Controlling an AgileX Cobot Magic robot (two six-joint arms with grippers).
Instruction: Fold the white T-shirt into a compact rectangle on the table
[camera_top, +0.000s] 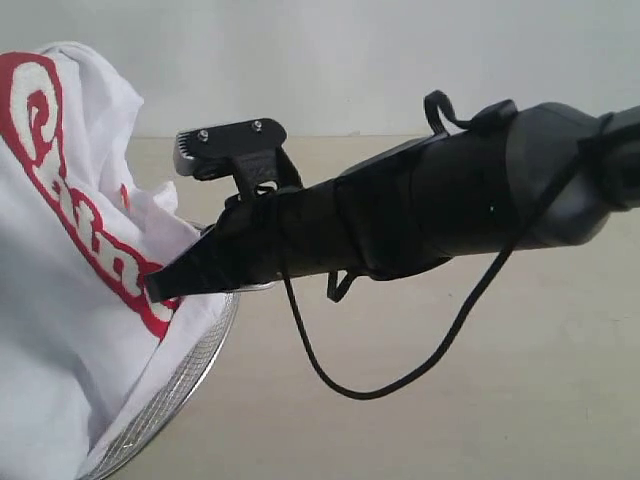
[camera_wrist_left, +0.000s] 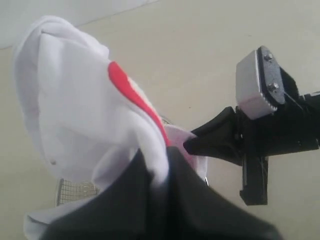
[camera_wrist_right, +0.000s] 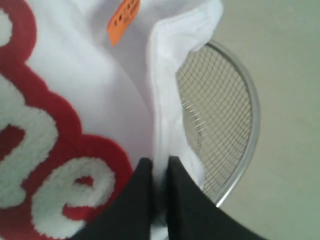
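Note:
The white T-shirt (camera_top: 60, 260) with its red print hangs bunched up at the left, draped into a wire basket. My right gripper (camera_top: 160, 285) reaches across from the right and its tip is at the cloth by the red letters. In the right wrist view that gripper (camera_wrist_right: 160, 162) is shut on a white fold of the T-shirt (camera_wrist_right: 100, 90), below the orange neck tag (camera_wrist_right: 123, 17). In the left wrist view my left gripper (camera_wrist_left: 152, 167) is shut on another white fold of the T-shirt (camera_wrist_left: 70, 100), well above the right gripper (camera_wrist_left: 200, 145).
A round metal wire-mesh basket (camera_top: 190, 375) sits under the shirt at the left, and its rim (camera_wrist_right: 245, 165) lies right beside the right gripper. The beige table (camera_top: 450, 400) stretches to the right. A loose black cable (camera_top: 400, 380) dangles under the right arm.

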